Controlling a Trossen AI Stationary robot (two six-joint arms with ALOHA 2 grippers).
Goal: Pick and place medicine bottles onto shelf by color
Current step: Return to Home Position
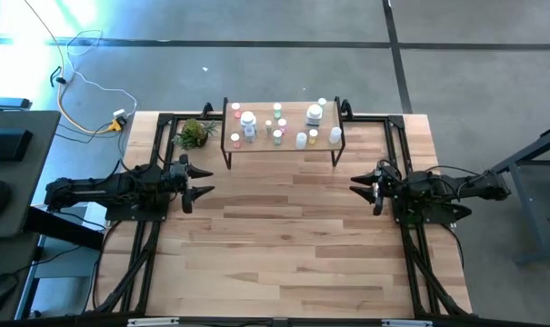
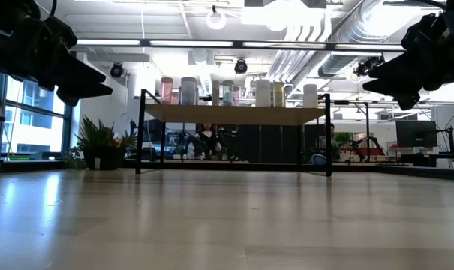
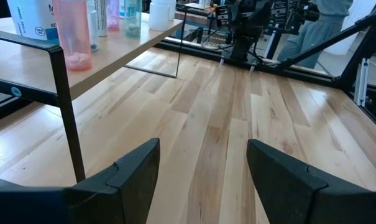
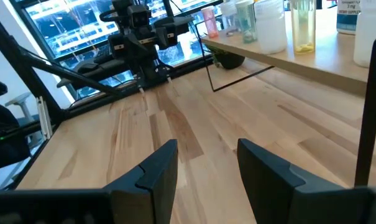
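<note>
**While the bottles stand on the shelf, both my hands hang empty**

As seen from above, my left hand (image 1: 209, 181) hangs over the left side of the table (image 1: 284, 245), pointing inward. My right hand (image 1: 356, 184) faces it from the right side. The two are well apart, with bare wood between them.

Both hands have their fingers spread and hold nothing. My left wrist camera shows the left hand (image 3: 203, 146) with its two dark fingers (image 3: 138, 168) parted over the planks. My right wrist camera shows the same of the right hand (image 4: 206, 146).

The shelf (image 1: 293, 107) stands at the far edge of the table, between my two arms and beyond both hands. The bottles (image 1: 248, 120) all stand upright on its board, spread along its length. From table height they make a row on top of the shelf (image 2: 234, 114).

Past my left hand, a pink bottle (image 3: 73, 34) stands near the shelf's corner. Past my right hand, a white jar (image 4: 271, 25) and a clear yellowish bottle (image 4: 302, 25) stand near the board's edge.

A small plant (image 1: 195, 133) sits on the table just beside the shelf's left end.
</note>
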